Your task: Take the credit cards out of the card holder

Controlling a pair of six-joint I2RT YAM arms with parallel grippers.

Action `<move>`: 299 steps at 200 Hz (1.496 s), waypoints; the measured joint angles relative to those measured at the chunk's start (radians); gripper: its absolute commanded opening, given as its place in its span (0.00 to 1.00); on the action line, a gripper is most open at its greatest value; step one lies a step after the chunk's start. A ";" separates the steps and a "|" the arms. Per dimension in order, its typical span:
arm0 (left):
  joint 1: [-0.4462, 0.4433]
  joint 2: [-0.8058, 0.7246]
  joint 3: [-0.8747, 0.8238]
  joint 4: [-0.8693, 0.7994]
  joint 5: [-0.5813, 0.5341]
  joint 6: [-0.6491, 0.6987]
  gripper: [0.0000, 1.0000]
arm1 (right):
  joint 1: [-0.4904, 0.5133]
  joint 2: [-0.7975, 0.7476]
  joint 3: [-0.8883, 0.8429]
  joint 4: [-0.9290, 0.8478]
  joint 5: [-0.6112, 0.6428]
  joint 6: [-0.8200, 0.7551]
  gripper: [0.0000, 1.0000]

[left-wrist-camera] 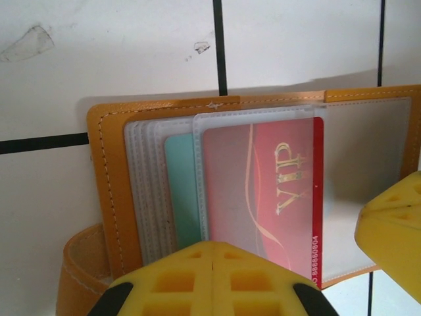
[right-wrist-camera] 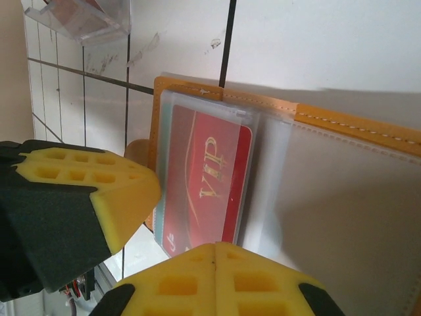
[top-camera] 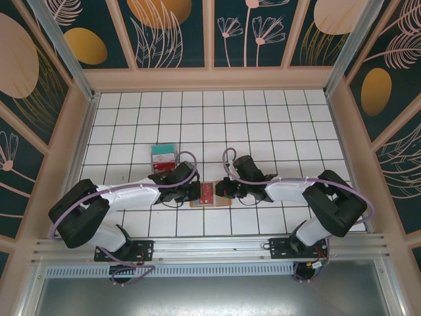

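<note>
Both my jaws are closed over the open orange-tan leather card holder (top-camera: 222,201) at the white tabletop's (top-camera: 263,112) 6 o'clock; its thin, stiff, slippery red plastic card (left-wrist-camera: 276,197) I would pinch at its bare 3 o'clock edge.

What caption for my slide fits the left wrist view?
Open card holder, red VIP card sleeved inside, left claw shut at its edge.

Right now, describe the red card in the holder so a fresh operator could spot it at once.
On the white gridded table, toward its near edge, the orange card holder lies open. In the topmost clear sleeve of its left half sits the red card. Gold VIP lettering sets it apart from the plain teal card in the sleeve beneath.
</note>
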 measured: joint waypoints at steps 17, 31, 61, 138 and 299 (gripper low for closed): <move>0.000 0.008 -0.002 0.000 0.000 0.000 0.03 | 0.000 0.013 0.000 0.005 -0.006 0.002 0.11; 0.000 0.009 -0.002 0.001 0.002 0.000 0.02 | 0.000 0.022 0.000 0.008 -0.013 0.003 0.12; 0.000 0.010 -0.002 0.001 0.003 0.000 0.02 | 0.000 0.040 0.000 0.015 -0.023 0.010 0.13; 0.000 0.016 -0.002 0.005 0.010 0.000 0.00 | 0.000 0.091 0.013 0.053 -0.049 0.018 0.12; 0.000 0.056 0.040 -0.030 -0.009 -0.003 0.00 | -0.039 0.018 -0.056 0.039 -0.035 0.021 0.00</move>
